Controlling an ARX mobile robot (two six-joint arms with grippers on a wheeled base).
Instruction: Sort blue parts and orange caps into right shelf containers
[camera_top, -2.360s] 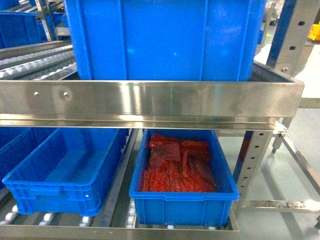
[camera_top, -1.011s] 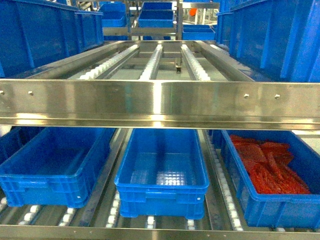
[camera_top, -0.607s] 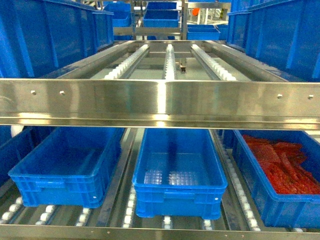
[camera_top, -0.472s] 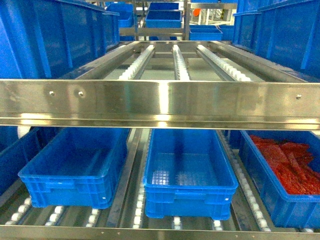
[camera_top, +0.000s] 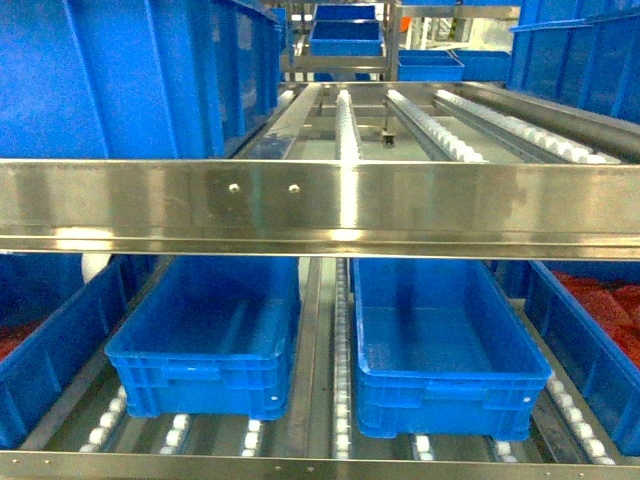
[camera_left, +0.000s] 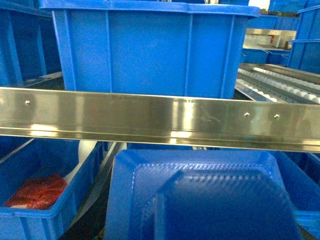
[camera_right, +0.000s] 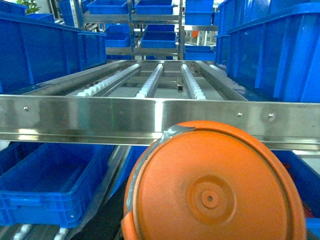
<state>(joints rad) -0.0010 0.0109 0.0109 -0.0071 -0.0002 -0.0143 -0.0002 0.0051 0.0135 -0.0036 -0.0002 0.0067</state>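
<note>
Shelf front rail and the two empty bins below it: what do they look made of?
The shelf rail looks like polished stainless steel: mirror-like glare, small fasteners. The containers look like moulded blue plastic, semi-glossy, with thick rims and ribbed walls. The rollers seem white plastic.

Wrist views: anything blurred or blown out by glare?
Right wrist: the orange cap fills the foreground, soft from closeness; shelf behind stays sharp. Left wrist: the blue part is a blurred mass low in frame; mild glare streaks on the steel rail, nothing blown out.
</note>
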